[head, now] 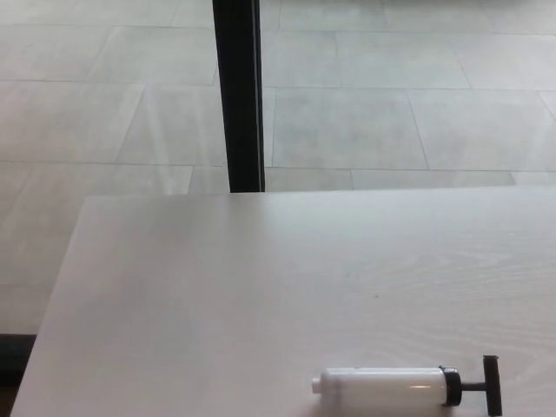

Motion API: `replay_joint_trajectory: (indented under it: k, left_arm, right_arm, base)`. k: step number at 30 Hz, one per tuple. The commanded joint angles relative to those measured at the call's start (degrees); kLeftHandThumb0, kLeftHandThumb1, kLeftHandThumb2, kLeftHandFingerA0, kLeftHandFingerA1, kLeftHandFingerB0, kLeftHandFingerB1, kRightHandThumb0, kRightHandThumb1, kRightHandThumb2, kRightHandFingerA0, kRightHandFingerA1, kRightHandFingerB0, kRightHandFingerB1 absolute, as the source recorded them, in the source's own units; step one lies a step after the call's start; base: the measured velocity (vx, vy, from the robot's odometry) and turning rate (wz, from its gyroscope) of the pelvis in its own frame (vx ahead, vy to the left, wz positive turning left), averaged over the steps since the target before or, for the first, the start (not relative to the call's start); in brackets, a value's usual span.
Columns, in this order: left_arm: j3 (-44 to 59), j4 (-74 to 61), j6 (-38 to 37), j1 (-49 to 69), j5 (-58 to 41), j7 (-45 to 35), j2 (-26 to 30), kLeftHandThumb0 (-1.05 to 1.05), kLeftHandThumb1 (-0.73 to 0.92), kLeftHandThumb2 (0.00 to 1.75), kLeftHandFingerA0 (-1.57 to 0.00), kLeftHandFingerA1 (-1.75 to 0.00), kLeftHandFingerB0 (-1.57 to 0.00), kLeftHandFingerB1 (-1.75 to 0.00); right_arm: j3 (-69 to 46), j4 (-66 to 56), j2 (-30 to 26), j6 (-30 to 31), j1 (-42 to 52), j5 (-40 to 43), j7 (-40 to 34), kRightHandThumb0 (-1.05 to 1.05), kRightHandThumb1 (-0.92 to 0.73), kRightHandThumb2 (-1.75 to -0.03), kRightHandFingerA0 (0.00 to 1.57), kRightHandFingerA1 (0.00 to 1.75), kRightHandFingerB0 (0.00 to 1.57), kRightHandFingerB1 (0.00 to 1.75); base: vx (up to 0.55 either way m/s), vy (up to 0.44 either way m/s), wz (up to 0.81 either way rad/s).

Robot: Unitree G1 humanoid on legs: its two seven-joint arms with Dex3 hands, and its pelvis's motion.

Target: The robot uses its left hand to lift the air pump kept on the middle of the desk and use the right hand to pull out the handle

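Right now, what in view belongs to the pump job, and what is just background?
For the job:
pump, lying on its side near the desk's front edge
handle, at its right end
desk

Background:
black post behind the desk
tiled floor

Neither hand shows.

- Bright, washed-out daylight; pale glare streaks the tiled floor (365, 122).
- Soft sheen across the desk (261, 287); shadows faint.
- Whole picture slightly hazy, low contrast.
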Motion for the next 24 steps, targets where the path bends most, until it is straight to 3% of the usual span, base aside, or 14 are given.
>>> replay_joint_trajectory:
  k: [1, 7, 12, 13, 14, 15, 16, 17, 18, 19, 20, 21, 23, 24]
  left_arm:
    - [11.85, -0.22, -0.85, -5.76, -13.60, 1.50, 5.77, -0.69, 0.76, 0.62, -0.62, -0.60, -0.47, -0.46]
    - [11.40, -5.64, -0.85, -16.45, -12.25, 1.63, 8.66, -0.70, 0.73, 0.62, -0.69, -0.61, -0.55, -0.49]
    - [9.04, -16.52, 3.23, -24.01, -12.84, 0.66, 8.40, -0.67, 0.76, 0.63, -0.54, -0.57, -0.45, -0.46]
    - [4.73, -23.16, 4.80, -28.99, -11.65, -0.50, 8.17, -0.67, 0.79, 0.64, -0.50, -0.54, -0.45, -0.45]
    - [4.25, -24.16, 5.19, -29.48, -11.54, -0.55, 8.09, -0.67, 0.79, 0.64, -0.50, -0.54, -0.45, -0.45]
    - [3.12, -25.78, 5.53, -31.06, -11.15, 0.00, 7.60, -0.63, 0.79, 0.63, -0.49, -0.57, -0.44, -0.47]
    - [1.42, -27.88, 5.82, -33.50, -10.52, 0.72, 6.92, -0.63, 0.79, 0.63, -0.49, -0.57, -0.44, -0.47]
    - [0.04, -28.24, 5.93, -35.76, -10.10, 0.56, 6.59, -0.65, 0.61, 0.97, -0.45, -0.65, -0.39, -0.58]
    - [-0.74, -29.34, 7.03, -37.55, -10.32, 1.23, 5.95, -0.64, 0.77, 0.63, -0.51, -0.60, -0.46, -0.49]
    - [-1.89, -30.63, 8.19, -38.95, -10.40, 1.22, 5.51, -0.63, 0.61, 0.96, -0.45, -0.65, -0.38, -0.58]
    - [-2.89, -30.21, 8.40, -41.04, -10.28, 1.01, 5.36, -0.63, 0.61, 0.97, -0.45, -0.66, -0.37, -0.58]
    - [-4.46, -29.82, 9.02, -43.52, -9.60, 1.42, 4.96, -0.64, 0.77, 0.64, -0.47, -0.59, -0.38, -0.46]
    - [-6.48, -28.70, 8.84, -46.22, -8.58, 1.82, 4.40, -0.64, 0.78, 0.65, -0.47, -0.60, -0.40, -0.46]
    - [-7.44, -28.35, 8.76, -47.06, -8.24, 2.04, 4.28, -0.64, 0.78, 0.65, -0.47, -0.60, -0.40, -0.46]
  right_arm:
    - [-16.58, -0.55, -7.66, 0.04, -7.59, 16.13, -4.63, -0.72, -0.84, -0.65, 0.45, 0.70, 0.19, 0.33]
    - [-20.11, -1.14, -11.90, 0.56, -16.15, 16.54, -4.60, -0.77, -0.80, -0.64, 0.42, 0.74, 0.24, 0.35]
    - [-18.02, -6.70, -12.92, 1.15, -20.02, 13.43, -5.18, -0.76, -0.82, -0.65, 0.41, 0.72, 0.22, 0.34]
    - [-16.01, -10.86, -12.46, 1.31, -22.42, 13.77, -2.17, -0.75, -0.67, -1.01, 0.36, 0.69, 0.09, 0.45]
    - [-15.83, -11.44, -12.37, 1.44, -22.69, 13.78, -1.86, -0.75, -0.67, -1.01, 0.36, 0.69, 0.09, 0.45]
    - [-14.91, -12.47, -12.07, 1.81, -23.27, 13.07, -2.38, -0.82, -0.79, -0.65, 0.42, 0.68, 0.22, 0.35]
    - [-13.50, -13.88, -11.66, 2.25, -24.16, 12.00, -3.12, -0.82, -0.79, -0.65, 0.42, 0.68, 0.22, 0.35]
    - [-12.63, -15.66, -11.32, 3.80, -24.67, 11.69, -3.59, -0.80, -0.80, -0.64, 0.42, 0.66, 0.23, 0.34]
    - [-12.00, -16.31, -10.99, 4.42, -25.02, 11.63, -3.49, -0.80, -0.80, -0.64, 0.42, 0.64, 0.22, 0.34]
    - [-11.28, -16.63, -10.88, 5.47, -25.33, 11.58, -3.24, -0.81, -0.81, -0.65, 0.41, 0.65, 0.21, 0.35]
    - [-10.68, -17.45, -10.53, 6.74, -25.39, 11.49, -3.52, -0.78, -0.83, -0.65, 0.41, 0.64, 0.17, 0.34]
    - [-10.46, -17.67, -10.16, 7.69, -25.62, 11.68, -3.95, -0.81, -0.67, -1.03, 0.41, 0.70, 0.11, 0.46]
    - [-10.20, -18.05, -9.91, 8.98, -25.62, 11.92, -4.47, -0.76, -0.84, -0.65, 0.40, 0.70, 0.17, 0.34]
    - [-9.87, -18.41, -9.85, 9.30, -25.30, 11.87, -4.46, -0.76, -0.84, -0.65, 0.40, 0.70, 0.17, 0.34]
  base:
    - [0.00, 0.000, 0.00]
    - [0.00, 0.000, 0.00]
    - [0.00, 0.000, 0.00]
    - [0.00, 0.000, 0.00]
    - [0.00, 0.000, 0.00]
    - [0.00, 0.000, 0.00]
    - [0.00, 0.000, 0.00]
    - [0.00, 0.000, 0.00]
    - [0.00, 0.000, 0.00]
    - [0.00, 0.000, 0.00]
    - [0.00, 0.000, 0.00]
    - [0.00, 0.000, 0.00]
    - [0.00, 0.000, 0.00]
    - [0.00, 0.000, 0.00]
